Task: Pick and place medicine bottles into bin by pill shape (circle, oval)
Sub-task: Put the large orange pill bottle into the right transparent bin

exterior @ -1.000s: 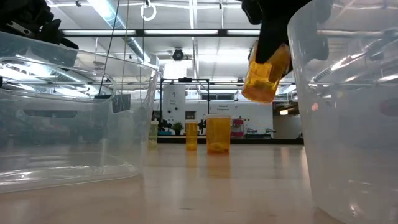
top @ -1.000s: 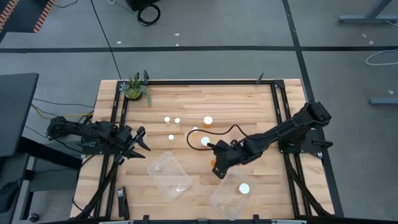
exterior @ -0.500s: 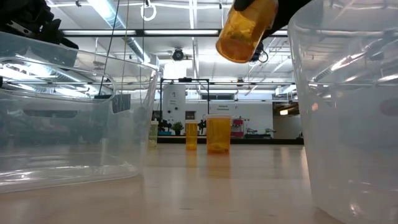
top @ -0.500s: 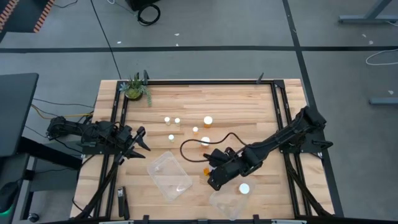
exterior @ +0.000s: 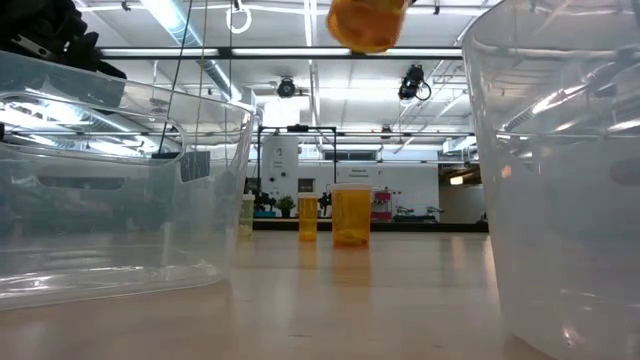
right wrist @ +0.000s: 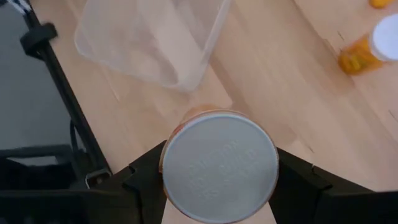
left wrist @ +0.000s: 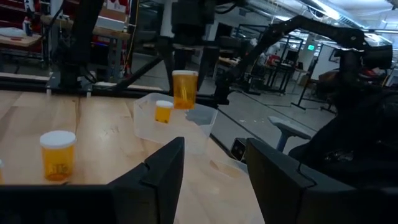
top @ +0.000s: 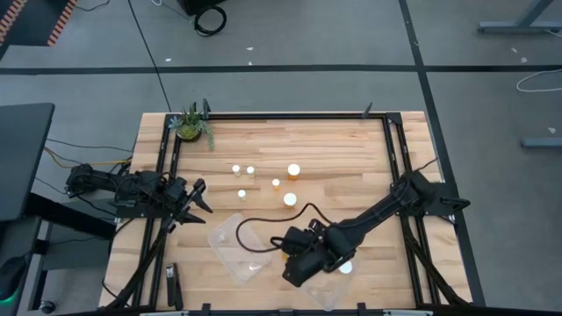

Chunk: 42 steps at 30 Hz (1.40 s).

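My right gripper (top: 297,263) hangs over the table's near part, between the two clear tubs, shut on a wide amber medicine bottle (left wrist: 185,89). The bottle's white cap (right wrist: 219,165) faces the right wrist camera. Several more medicine bottles stand upright on their bases mid-table, among them one (top: 289,199) and another (top: 293,170). One white-capped bottle (top: 345,266) is inside the right tub (top: 320,290). The left tub (top: 235,247) shows nothing in it. My left gripper (top: 189,204) waits open at the table's left edge. My right gripper pinches the bottle at its cap end (right wrist: 174,168), one finger (right wrist: 140,180) on each side of it. The fingers come from above, slanting down. The amber body hangs below them, roughly upright and well clear of the table (exterior: 365,25).
A small green potted plant (top: 191,125) stands at the far left corner. Black frame rails run along the table's left, far and right sides. A black cable (top: 263,230) loops from the right arm over the left tub. Bare wood lies between the tubs and the standing bottles.
My right gripper has carried the bottle toward the table's near edge and leftward, rising as it went. It has come from beside the mid-table bottles to the gap between the two tubs. The bottle has stayed held and has swung from tilted to nearly upright.
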{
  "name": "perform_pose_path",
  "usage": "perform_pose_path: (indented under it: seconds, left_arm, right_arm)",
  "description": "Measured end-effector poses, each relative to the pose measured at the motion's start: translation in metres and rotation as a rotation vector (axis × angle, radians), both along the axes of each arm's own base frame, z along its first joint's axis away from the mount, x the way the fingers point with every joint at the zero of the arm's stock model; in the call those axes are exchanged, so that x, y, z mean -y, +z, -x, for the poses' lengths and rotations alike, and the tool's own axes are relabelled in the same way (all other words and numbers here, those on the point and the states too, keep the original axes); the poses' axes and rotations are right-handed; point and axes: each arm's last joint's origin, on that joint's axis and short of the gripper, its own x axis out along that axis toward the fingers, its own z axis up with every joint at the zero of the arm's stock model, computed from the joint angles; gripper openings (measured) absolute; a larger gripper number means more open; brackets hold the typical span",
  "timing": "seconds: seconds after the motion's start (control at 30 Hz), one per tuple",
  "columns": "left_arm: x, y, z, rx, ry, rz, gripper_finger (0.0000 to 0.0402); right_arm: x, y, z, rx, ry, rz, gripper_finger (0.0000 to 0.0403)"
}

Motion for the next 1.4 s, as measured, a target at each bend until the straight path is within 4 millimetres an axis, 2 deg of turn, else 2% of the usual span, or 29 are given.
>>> perform_pose_path:
  seconds: [0.37, 0.63, 1.03, 1.4]
  left_arm:
    - [0.0, 0.0, 0.0, 0.0, 0.0, 0.0, 0.0181]
    - [0.0, 0.0, 0.0, 0.0, 0.0, 0.0, 0.0177]
    - [0.0, 0.0, 0.0, 0.0, -0.001, 0.0, 0.0177]
    - [0.0, 0.0, 0.0, 0.0, 0.0, 0.0, 0.0177]
  right_arm:
    - [-0.025, 0.004, 0.027, -0.095, 0.019, 0.011, 0.0229]
    - [-0.033, -0.023, 0.04, -0.215, -0.024, -0.024, 0.0229]
    - [-0.025, -0.069, 0.052, -0.365, -0.096, 0.016, 0.023]
    - [-0.014, -0.104, 0.056, -0.387, -0.139, 0.039, 0.023]
